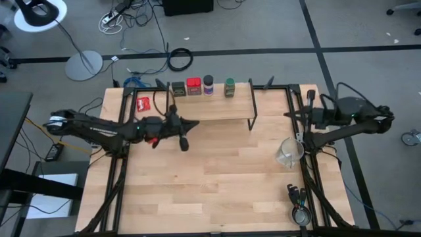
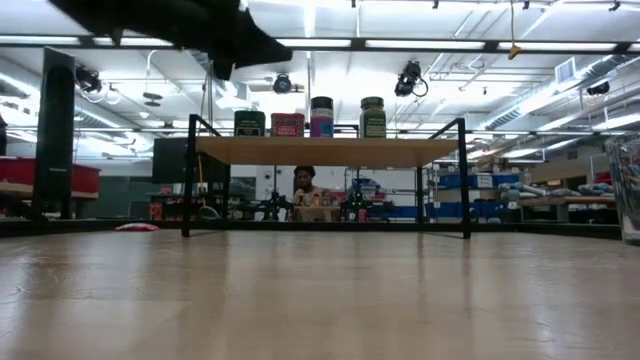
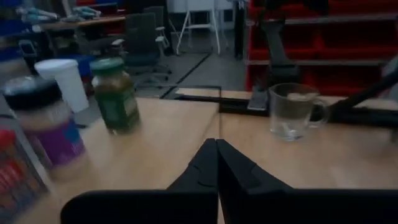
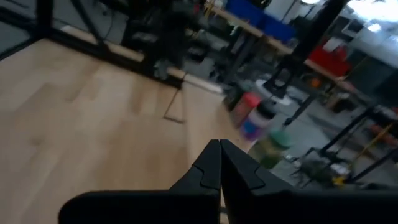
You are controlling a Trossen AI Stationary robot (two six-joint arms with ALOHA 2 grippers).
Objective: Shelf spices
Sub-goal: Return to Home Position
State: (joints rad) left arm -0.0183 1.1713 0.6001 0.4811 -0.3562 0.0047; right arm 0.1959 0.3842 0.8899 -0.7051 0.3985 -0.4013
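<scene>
**Spices, four, in a row on the shelf (image 1: pixel 217 108); both grippers clenched on nothing.**

Row as counted outward from the left gripper (image 1: pixel 183 135): olive tin (image 1: pixel 178 88), red tin (image 1: pixel 193 86), blue-capped jar (image 1: pixel 208 84), green jar (image 1: pixel 229 87). All stand upright, close together, along the plank's far edge. The left gripper hangs above the table (image 1: pixel 217 181) at the shelf's near edge. It is closest to the two tins and apart from all four spices, and its fingers are pressed together. A packet (image 1: pixel 143 103) lies on the table behind this gripper, beside its arm and off the shelf's end. The right gripper (image 1: pixel 294 116), fingers also pressed together, sits at the table's right edge, past the shelf's other end. A mug (image 1: pixel 289 151) stands near it.
</scene>
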